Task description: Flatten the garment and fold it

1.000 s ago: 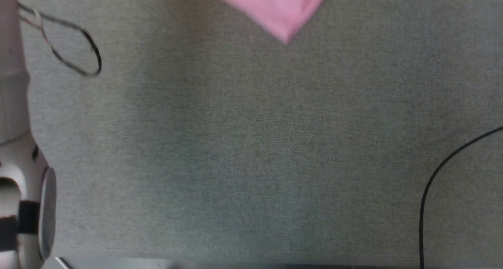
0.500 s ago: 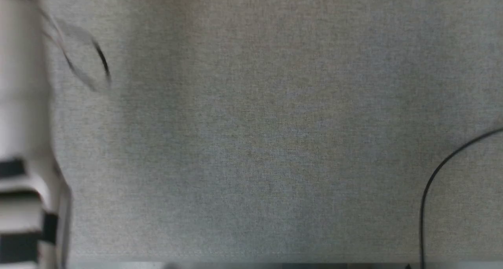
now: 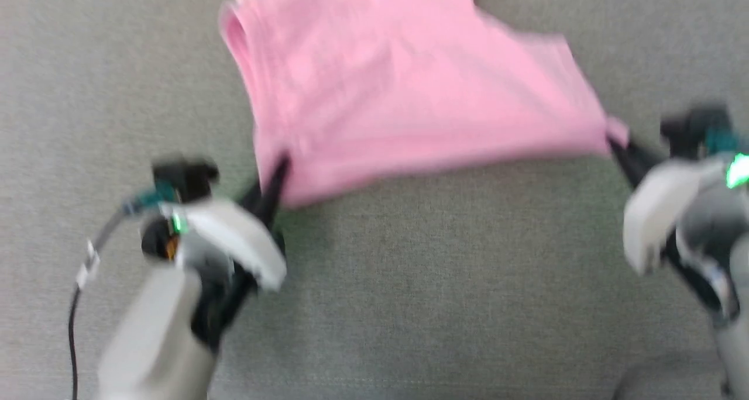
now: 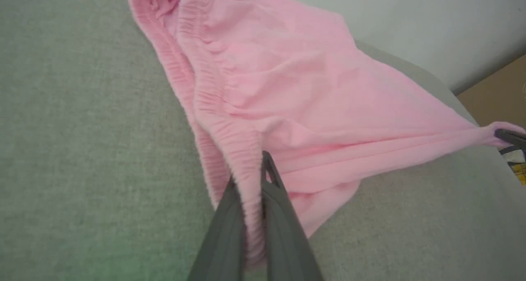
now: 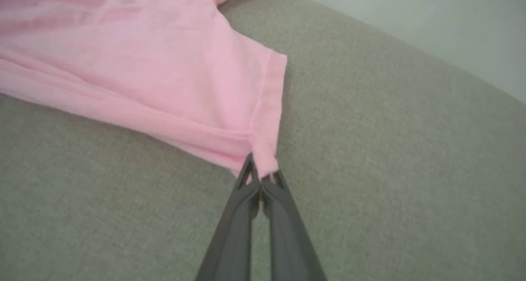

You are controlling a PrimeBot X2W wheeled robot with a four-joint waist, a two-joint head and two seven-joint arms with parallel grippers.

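Pink, thin cloth: the garment point(image 3: 409, 90) is shown spread on the grey fabric surface point(image 3: 445, 306), toward its far edge, with its near margin drawn taut between two grips. The gathered waistband point(image 4: 213, 96) is pinched at its near end by the left gripper point(image 4: 249, 170), whose jaws are pressed together on the elastic. A corner of a leg hem point(image 5: 269, 92) is pinched by the right gripper point(image 5: 261, 170), jaws likewise closed on cloth. Change: one second ago only a pink corner was seen at the top of the head view, and half a second ago none at all; now the garment and both grippers are framed. As the entire picture has shifted, this is attributed at least partly to the camera, and a displacement of the garment cannot be separated from it. For the task, the flattening step is judged to be in hand: the cloth is stretched out but creased along the taut margin, a loose flap is seen beneath it near the left grip, and folding is judged not yet begun. Orientation: the long axis is laid left to right across the surface, slightly oblique, the right end lying farther from the robot. The waist is turned to the robot's left, the legs to its right. A dark cable point(image 3: 73, 324) is seen beside the left forearm.
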